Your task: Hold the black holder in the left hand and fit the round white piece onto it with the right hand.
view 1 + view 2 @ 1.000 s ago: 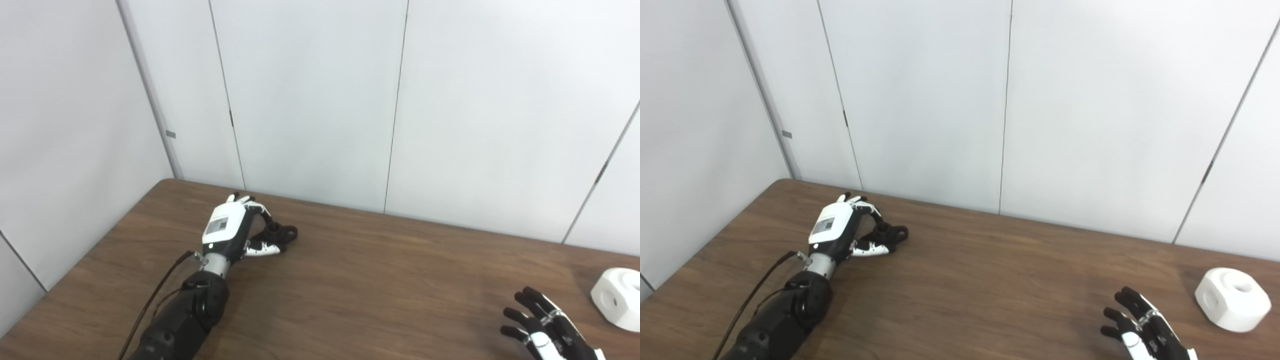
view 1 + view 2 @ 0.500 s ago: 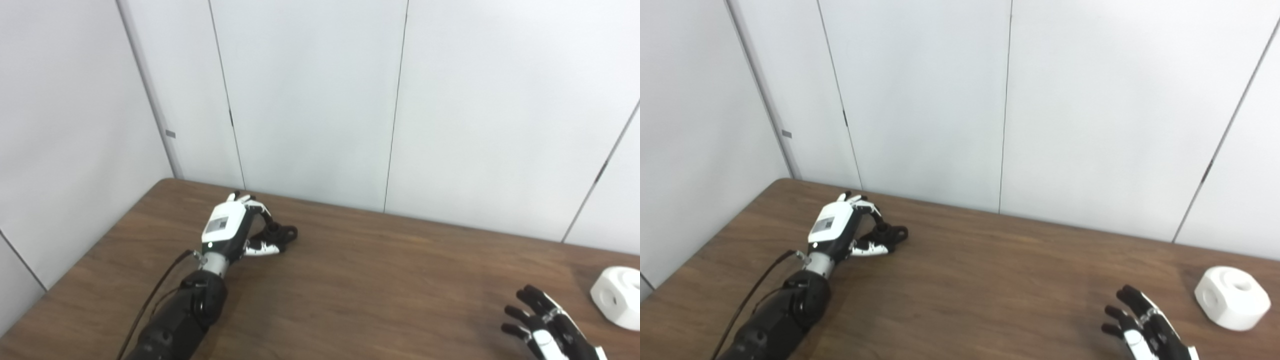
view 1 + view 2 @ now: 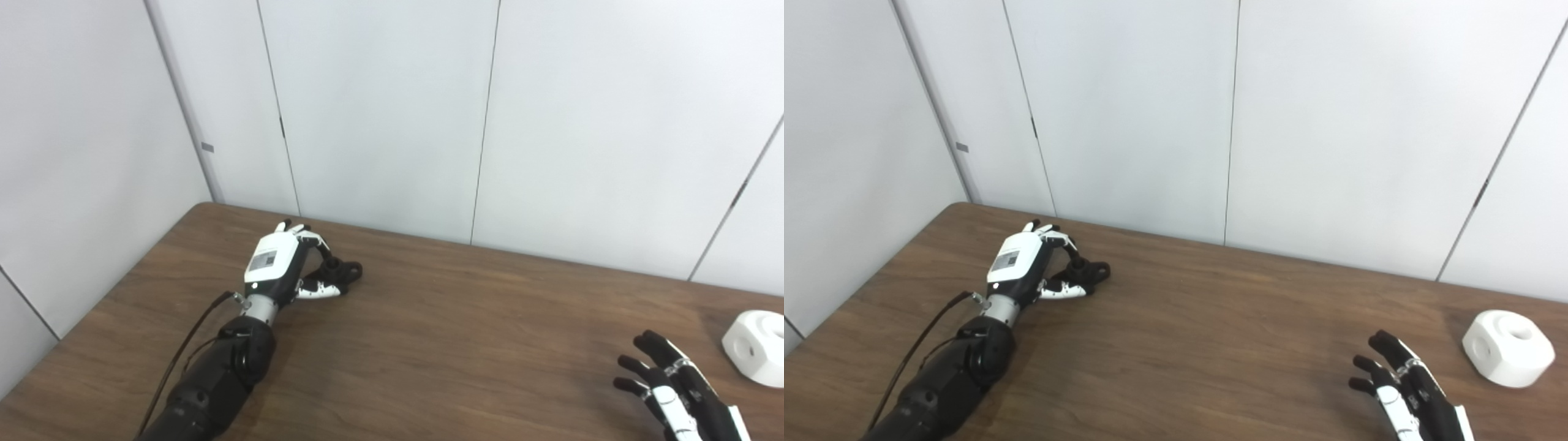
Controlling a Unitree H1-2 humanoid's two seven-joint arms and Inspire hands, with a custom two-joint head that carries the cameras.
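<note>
The holder point(image 3: 340, 273), small and black, lies on the tabletop point(image 3: 429, 331) toward the left, well apart from the white piece. My left robot hand point(image 3: 282, 269) is at it: fingers point(image 3: 320, 245) curl over its top, thumb reaches in low beside it, so the hand cups the holder from my side. Contact looks likely, but I cannot tell from here whether the fingers have closed firm on it or only rest around it; the holder appears to sit on the wood, not lifted. The white piece point(image 3: 1508, 347), a chunky round block with a hole in its top and another in its side, sits near the right edge, far across from the holder. My right robot hand point(image 3: 1402, 386) hovers low near the front edge, fingers spread apart, holding nothing; the white piece is near it, off to its right and a little further back, not touching. Judged from this, the task is at its start: my left hand is at the holder, its grip not certain, the white piece is untouched, and nothing is fitted. Left to do: raise the holder, take the white piece in the right hand, bring the two together across the width of the tabletop, and seat the piece.
</note>
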